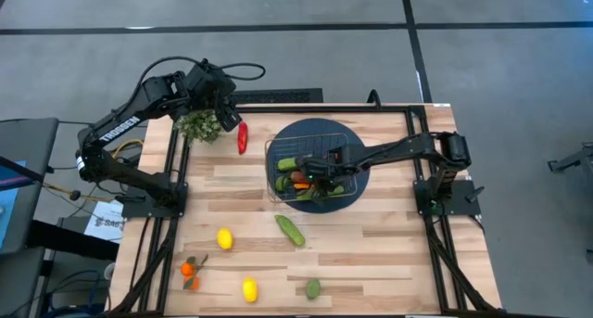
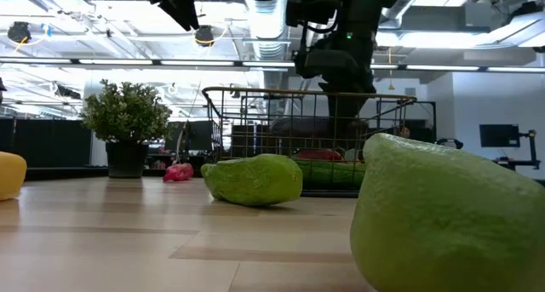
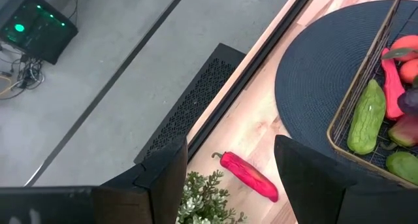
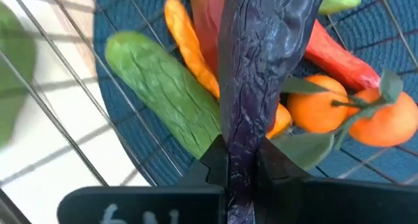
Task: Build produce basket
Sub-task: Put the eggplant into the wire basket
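Eggplant (image 4: pixel 261 74), dark purple and wrinkled, hangs clamped in the right end effector (image 4: pixel 240 160), fingers pressed tight on one end, directly over the basket (image 1: pixel 271 170); held long-axis roughly level, probably so it lies on items already inside. Beneath it lie a cucumber (image 4: pixel 166 93), a carrot (image 4: pixel 189 44), a red pepper (image 4: pixel 339 57) and two oranges (image 4: pixel 356 116). Basket sits on the round blue mat (image 1: pixel 363 181), just past bench (image 1: pixel 371 253) centre toward 1 o'clock. Left end effector (image 3: pixel 225 168) hovers at 11 o'clock with fingers apart above a loose red pepper (image 3: pixel 248 176), beside the leafy plant (image 1: pixel 200 125), likely the next pick. More produce waits at 6 to 8 o'clock: cucumber (image 1: pixel 290 230), lemons (image 1: pixel 224 238), lime (image 1: pixel 313 288), oranges (image 1: pixel 190 271).
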### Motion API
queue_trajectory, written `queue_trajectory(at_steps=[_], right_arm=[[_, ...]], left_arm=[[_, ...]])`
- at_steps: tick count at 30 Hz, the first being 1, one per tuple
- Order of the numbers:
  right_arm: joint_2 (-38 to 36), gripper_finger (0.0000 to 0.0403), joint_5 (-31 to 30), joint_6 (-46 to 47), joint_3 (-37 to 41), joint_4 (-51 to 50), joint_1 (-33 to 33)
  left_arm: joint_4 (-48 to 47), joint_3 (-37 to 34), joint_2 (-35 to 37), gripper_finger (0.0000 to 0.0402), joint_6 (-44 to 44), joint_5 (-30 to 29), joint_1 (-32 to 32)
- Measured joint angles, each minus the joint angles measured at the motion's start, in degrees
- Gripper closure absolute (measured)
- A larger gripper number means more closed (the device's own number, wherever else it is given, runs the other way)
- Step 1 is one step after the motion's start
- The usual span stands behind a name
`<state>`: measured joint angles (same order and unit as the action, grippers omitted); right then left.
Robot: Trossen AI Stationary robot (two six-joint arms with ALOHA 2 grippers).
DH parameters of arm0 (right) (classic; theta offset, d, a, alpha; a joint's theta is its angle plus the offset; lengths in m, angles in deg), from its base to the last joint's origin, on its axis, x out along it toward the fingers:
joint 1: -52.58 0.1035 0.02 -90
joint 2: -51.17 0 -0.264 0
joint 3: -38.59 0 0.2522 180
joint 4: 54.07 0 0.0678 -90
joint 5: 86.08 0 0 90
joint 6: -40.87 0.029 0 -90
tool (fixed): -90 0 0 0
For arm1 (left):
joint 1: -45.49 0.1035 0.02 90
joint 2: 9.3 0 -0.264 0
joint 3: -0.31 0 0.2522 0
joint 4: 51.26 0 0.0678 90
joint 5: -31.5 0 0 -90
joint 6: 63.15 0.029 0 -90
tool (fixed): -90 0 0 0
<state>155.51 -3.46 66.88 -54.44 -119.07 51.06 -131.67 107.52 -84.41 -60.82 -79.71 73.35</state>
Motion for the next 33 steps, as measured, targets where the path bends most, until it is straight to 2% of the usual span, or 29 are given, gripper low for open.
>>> queue_trajectory(at_steps=[11, 23, 33], right_arm=[[0.0, 0.0367, 0.0, -1.1, 0.0, -0.9, -0.1], [0.0, 0.0306, 0.0, -1.0, 0.0, -0.7, -0.1], [0.0, 0.0289, 0.0, -1.0, 0.0, 0.7, -0.1]], left_arm=[[0.0, 0.0, 0.0, 0.0184, -0.1, 0.0, 0.0], [0.1, 0.0, 0.0, 0.0184, -0.7, 0.1, 0.0], [0.1, 0.0, 0.0, 0.0184, -0.7, 0.1, 0.0]])
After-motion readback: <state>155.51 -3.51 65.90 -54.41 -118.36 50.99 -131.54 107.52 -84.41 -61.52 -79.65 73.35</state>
